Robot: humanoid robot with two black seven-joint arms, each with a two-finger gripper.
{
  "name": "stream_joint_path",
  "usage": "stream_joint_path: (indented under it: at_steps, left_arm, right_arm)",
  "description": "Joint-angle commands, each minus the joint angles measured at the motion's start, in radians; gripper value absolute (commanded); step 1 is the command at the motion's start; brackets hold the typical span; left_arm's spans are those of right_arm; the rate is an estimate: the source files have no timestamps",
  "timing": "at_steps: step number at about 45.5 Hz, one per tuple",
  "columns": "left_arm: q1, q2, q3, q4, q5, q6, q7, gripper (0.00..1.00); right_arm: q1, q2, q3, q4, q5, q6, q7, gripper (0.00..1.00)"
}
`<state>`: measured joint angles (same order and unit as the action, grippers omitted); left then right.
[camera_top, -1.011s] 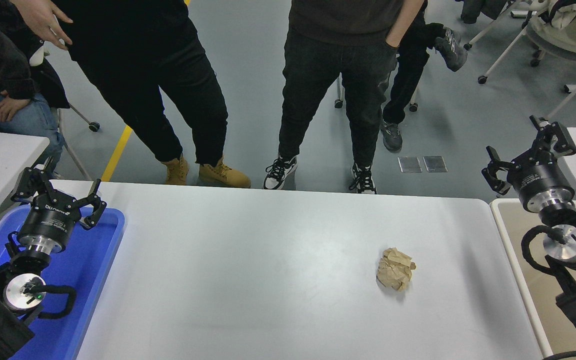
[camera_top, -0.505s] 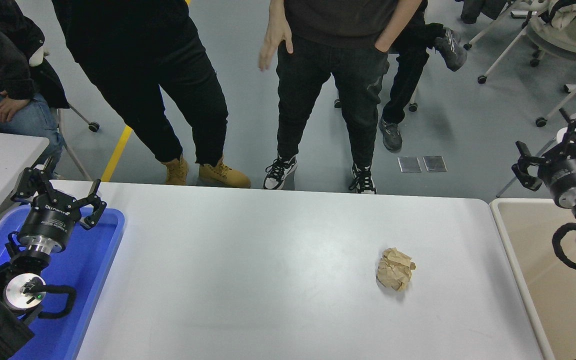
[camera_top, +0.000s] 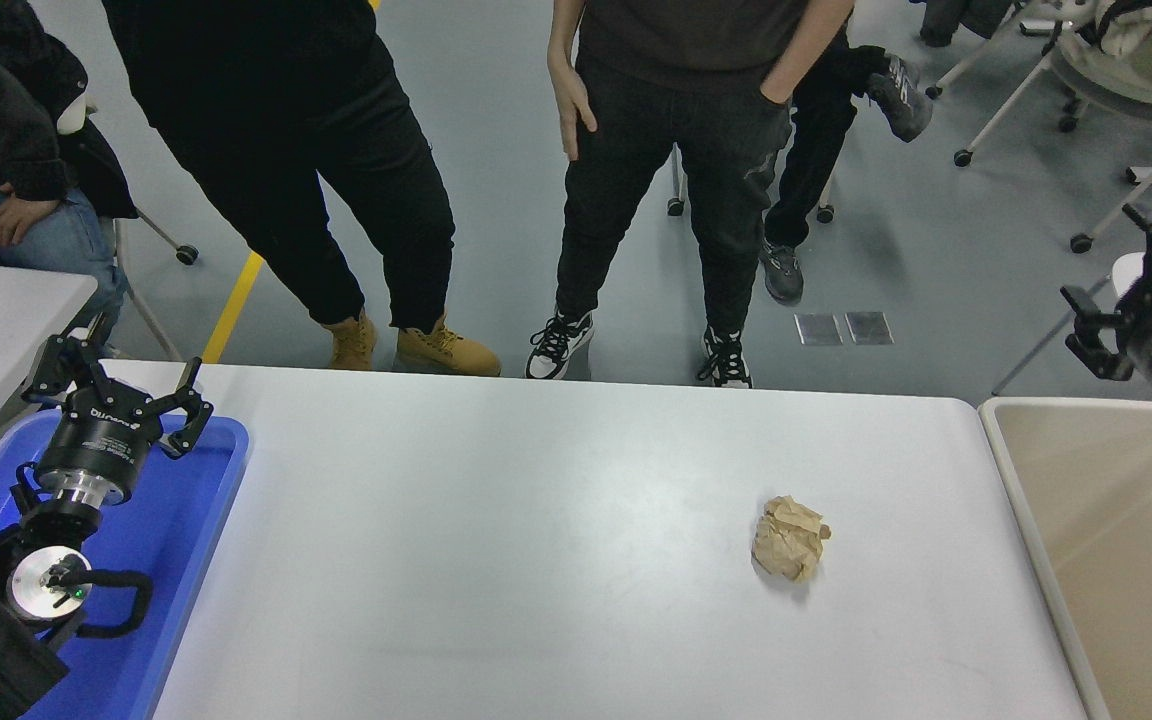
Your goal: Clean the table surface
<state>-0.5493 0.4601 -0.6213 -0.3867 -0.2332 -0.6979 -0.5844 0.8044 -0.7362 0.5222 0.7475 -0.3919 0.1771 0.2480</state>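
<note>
Table surface (camera_top: 536, 520) fills the middle of the view, and the one thing on it is a crumpled ball of brown paper (camera_top: 790, 538), lying loose toward the right half, well apart from both arms. A blue tray (camera_top: 198, 520) sits at the table's left end and a beige bin (camera_top: 1086, 530) just beyond its right edge (probably where the rubbish is meant to go, since the paper lies nearer that side).

The left gripper (camera_top: 114, 385) is parked over the far end of the blue tray with its fingers spread wide and nothing between them. The right gripper (camera_top: 1131, 290) hangs high at the right edge, above the far corner of the beige bin, away from the paper; its fingers are splayed apart and hold nothing, touching neither table nor bin.

Two people stand at the far side, feet close to the table's edge, and a third sits at the upper left.

Judging by the layout, the paper has yet to be picked up, so the cleaning is not done.
</note>
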Motion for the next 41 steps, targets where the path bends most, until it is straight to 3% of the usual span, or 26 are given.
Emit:
stream_joint_path:
  at_steps: [1,8,16,27,41]
  left_arm:
    - [0.0,0.0,0.0,0.0,0.0,0.0,0.0,1.0]
    - [0.0,0.0,0.0,0.0,0.0,0.0,0.0,1.0]
    - [0.0,0.0,0.0,0.0,0.0,0.0,0.0,1.0]
    - [0.0,0.0,0.0,0.0,0.0,0.0,0.0,1.0]
    - [0.0,0.0,0.0,0.0,0.0,0.0,0.0,1.0]
  right_arm:
    - [0.298,-0.046,-0.58,0.0,-0.168,0.035,0.001,0.99]
    - [0.435,-0.039,-0.744,0.004,-0.238,0.076,0.004,0.99]
    - [0.51,0.007,-0.754,0.018,-0.412,0.159,0.01,0.99]
    - [0.539,0.037,-0.76,0.156,-0.676,0.213,0.056,0.99]
    - [0.53,0.236,-0.88,0.248,-0.851,0.209,0.056,0.99]
